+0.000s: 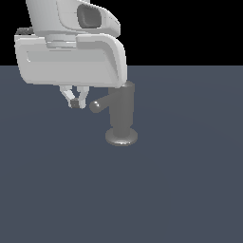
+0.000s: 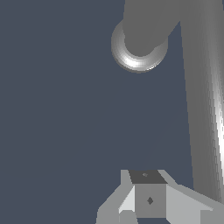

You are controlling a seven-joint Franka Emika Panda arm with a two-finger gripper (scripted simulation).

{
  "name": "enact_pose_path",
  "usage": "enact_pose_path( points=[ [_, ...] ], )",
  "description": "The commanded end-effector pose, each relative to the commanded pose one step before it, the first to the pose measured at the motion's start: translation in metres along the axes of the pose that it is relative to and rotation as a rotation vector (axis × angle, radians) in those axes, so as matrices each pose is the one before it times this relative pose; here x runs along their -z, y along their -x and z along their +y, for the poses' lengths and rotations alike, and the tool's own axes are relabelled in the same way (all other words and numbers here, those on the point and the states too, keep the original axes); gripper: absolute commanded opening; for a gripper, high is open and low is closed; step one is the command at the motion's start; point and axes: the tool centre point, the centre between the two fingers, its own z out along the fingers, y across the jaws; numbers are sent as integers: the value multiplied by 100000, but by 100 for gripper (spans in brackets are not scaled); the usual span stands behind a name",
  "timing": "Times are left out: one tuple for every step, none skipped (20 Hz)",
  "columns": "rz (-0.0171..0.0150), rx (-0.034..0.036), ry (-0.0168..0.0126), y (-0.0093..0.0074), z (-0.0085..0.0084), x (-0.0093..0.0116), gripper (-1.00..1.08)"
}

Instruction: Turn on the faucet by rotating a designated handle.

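The dull-grey faucet stands upright on a flared round base on the dark floor. Its handle, a short rod with a rounded tip, sticks out from the upper body toward the exterior view's left. My gripper hangs just left of that tip at about the same height, shut with nothing between its fingers. In the wrist view the handle runs as a long grey bar close beside my gripper. I cannot tell whether they touch. The faucet shows from above, with its base ring around it.
A flat dark blue-grey floor spreads all around the faucet. My white arm housing sits above the gripper and hides the faucet's top left in the exterior view.
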Motion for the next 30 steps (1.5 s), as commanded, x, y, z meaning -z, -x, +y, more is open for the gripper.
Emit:
enact_pose_path(
  points=[
    [-5,-136,-14,-188,1043,-6,-100],
    [0,0,0,-86,503,-2,-100],
    [0,0,0,-87,505,-2,-100],
    [0,0,0,-87,507,-2,-100],
    [0,0,0,-88,509,-2,-100],
    [0,0,0,-88,511,-2,-100],
    [0,0,0,-89,512,-2,-100],
    [24,-36,23,-88,522,4,-100],
    [0,0,0,-89,515,-2,-100],
    [0,0,0,-90,516,-2,-100],
    [0,0,0,-90,517,-2,-100],
    [0,0,0,-91,518,-2,-100],
    [0,0,0,-91,519,-2,-100],
    [0,0,0,-91,520,-2,-100],
    [20,-30,33,-90,525,2,-100],
    [0,0,0,-92,521,-2,-100],
    [0,0,0,-92,522,-2,-100],
    [0,0,0,-93,522,-2,-100],
    [0,0,0,-93,522,-2,-100],
    [0,0,0,-94,523,-2,-100],
    [20,-27,36,-91,525,3,-100],
    [0,0,0,-94,523,-2,-100],
    [0,0,0,-95,522,-2,-100],
    [0,0,0,-95,522,-2,-100],
    [0,0,0,-96,522,-2,-100],
    [0,0,0,-97,521,-2,-100],
    [21,-26,36,-94,523,4,-100],
    [0,0,0,-98,520,-2,-100],
    [0,0,0,-100,518,-2,-100],
    [0,0,0,-103,516,-2,-100]
  ],
)
